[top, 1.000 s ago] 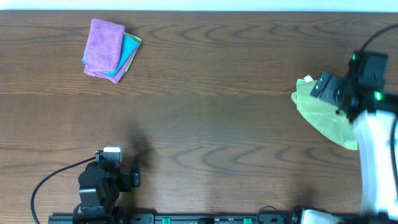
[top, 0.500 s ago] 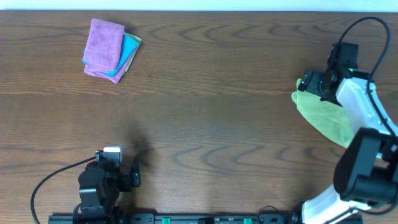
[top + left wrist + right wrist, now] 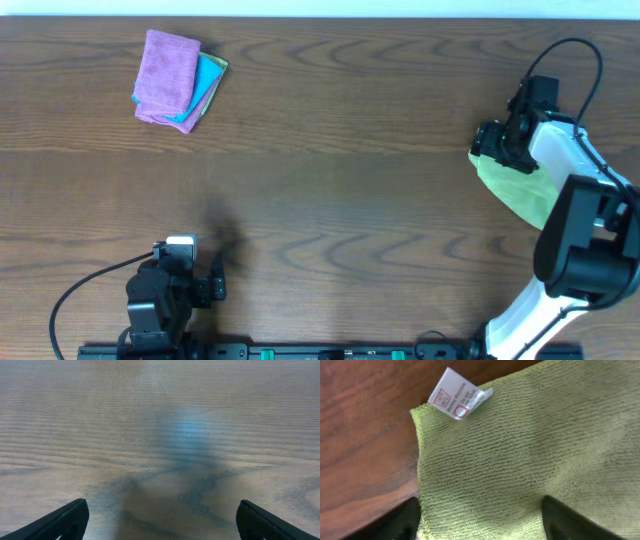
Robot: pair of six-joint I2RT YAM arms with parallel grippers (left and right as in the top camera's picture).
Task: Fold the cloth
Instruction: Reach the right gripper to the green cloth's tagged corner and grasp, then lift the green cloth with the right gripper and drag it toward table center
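Note:
A green cloth (image 3: pixel 525 190) lies flat at the right edge of the wooden table. My right gripper (image 3: pixel 497 142) is over its far left corner. In the right wrist view the cloth (image 3: pixel 530 445) fills most of the frame, with a white tag (image 3: pixel 459 396) at its corner. The right gripper (image 3: pixel 480 520) is open, one finger at the cloth's edge and one over the cloth. My left gripper (image 3: pixel 190 262) rests at the table's front left; in the left wrist view it (image 3: pixel 160 522) is open over bare wood.
A stack of folded cloths, purple (image 3: pixel 167 75) on top of blue (image 3: pixel 208 85), lies at the far left of the table (image 3: pixel 330 180). A black cable (image 3: pixel 85 285) runs by the left arm.
My right arm has moved slightly left, bringing the gripper down onto the far left corner of the green cloth. The left arm has not moved.

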